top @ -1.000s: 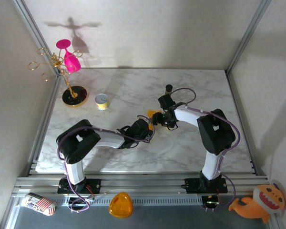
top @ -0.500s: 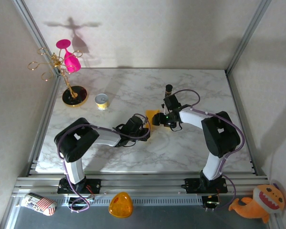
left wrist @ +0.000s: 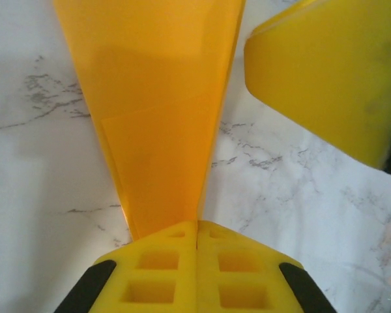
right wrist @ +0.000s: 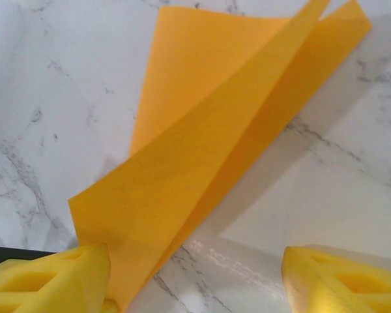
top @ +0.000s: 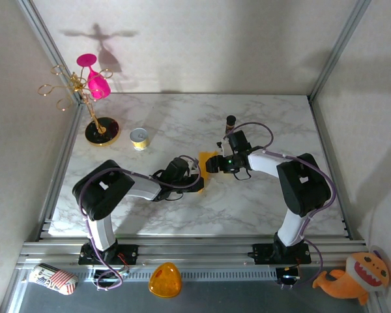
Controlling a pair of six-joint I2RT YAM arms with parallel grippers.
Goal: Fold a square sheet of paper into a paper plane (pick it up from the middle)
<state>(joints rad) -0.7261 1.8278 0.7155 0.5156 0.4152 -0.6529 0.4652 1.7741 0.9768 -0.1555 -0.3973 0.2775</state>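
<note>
Upper left of the top view: a gold wire stand (top: 101,129) sits tight against the left edge of the white marble table (top: 260,202). A small round yellow tin (top: 139,137) stands just right of it. The lower marble and the right side lie open for moving. At mid-frame the left hand has tilted leftward since a second ago, and its pincer has snapped closed. In the left wrist view the left gripper (left wrist: 197,242) is clenched on the narrow tip of the thin creased orange-yellow paper wedge (left wrist: 159,111), which fans out toward the top of frame. Further right, the right gripper (right wrist: 192,268) stands released, jaws wide. The wedge's lower corner lies against its left pad, and the paper rises to the upper right.
</note>
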